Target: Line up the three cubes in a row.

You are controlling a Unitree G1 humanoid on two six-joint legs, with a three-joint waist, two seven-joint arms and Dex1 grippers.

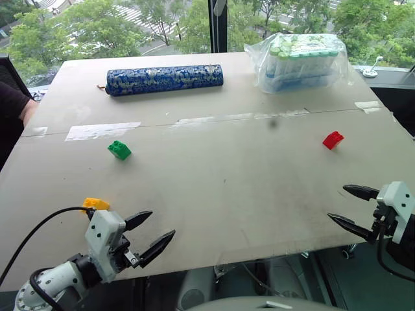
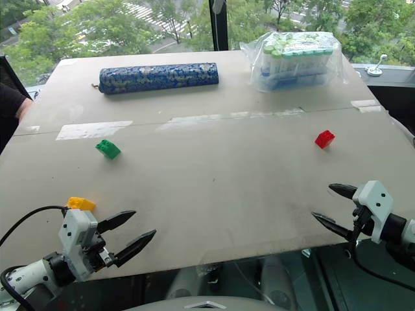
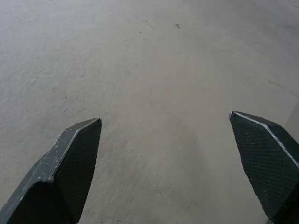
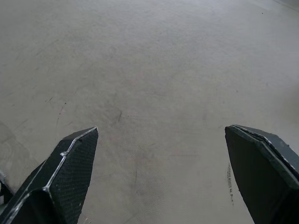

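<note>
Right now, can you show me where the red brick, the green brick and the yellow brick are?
red brick (image 1: pixel 332 140), left eye view, middle of its front face.
green brick (image 1: pixel 119 149), left eye view, studded top.
yellow brick (image 1: pixel 96 204), left eye view, top face beside the left arm.

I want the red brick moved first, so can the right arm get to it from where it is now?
Probably yes. The right gripper is open and empty, and only bare table lies between it and the red brick.

grey table (image 1: pixel 227 188) with scattered cubes (image 1: pixel 119 149)
</note>
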